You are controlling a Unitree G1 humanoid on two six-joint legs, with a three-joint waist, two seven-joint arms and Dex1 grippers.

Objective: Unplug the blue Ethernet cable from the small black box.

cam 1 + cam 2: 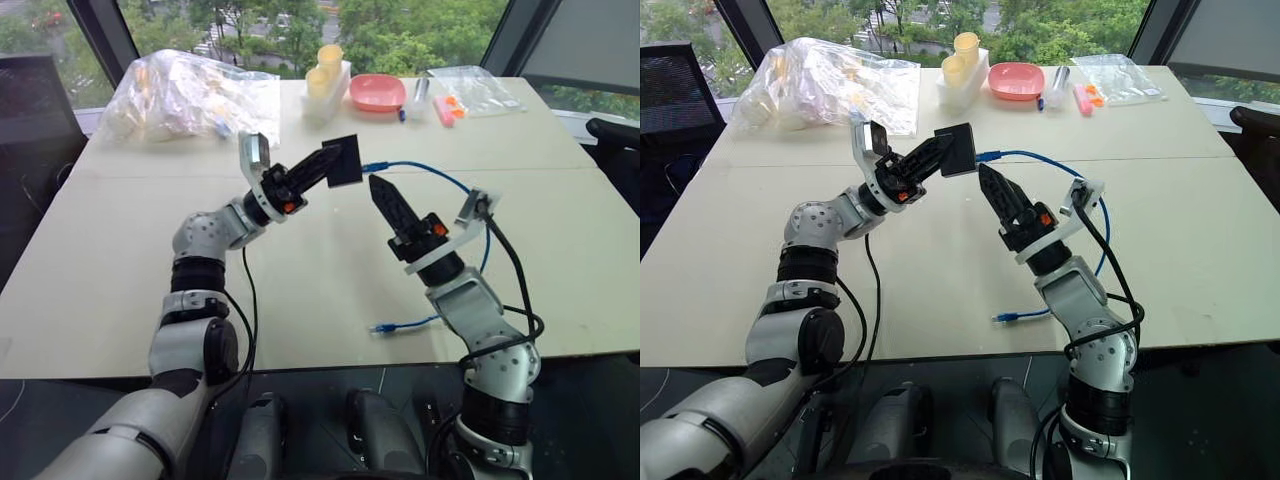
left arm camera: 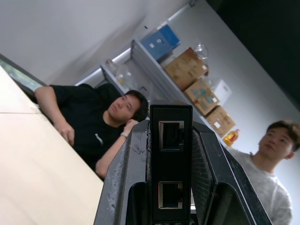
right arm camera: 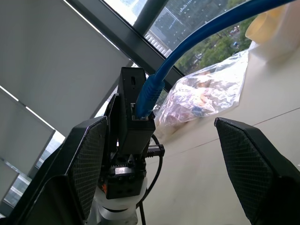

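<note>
You can read no text, label, brand or number on anything in these views.

The left arm reaches forward over the table with its wrist bent upward, and the left gripper (image 1: 335,163) angles up and toward the right arm, its two black fingers clamped on the small black box (image 1: 343,160). The right arm rises from a bent elbow, its right gripper (image 1: 385,196) pointing up toward the left one, jaws spread apart and holding nothing.
</note>
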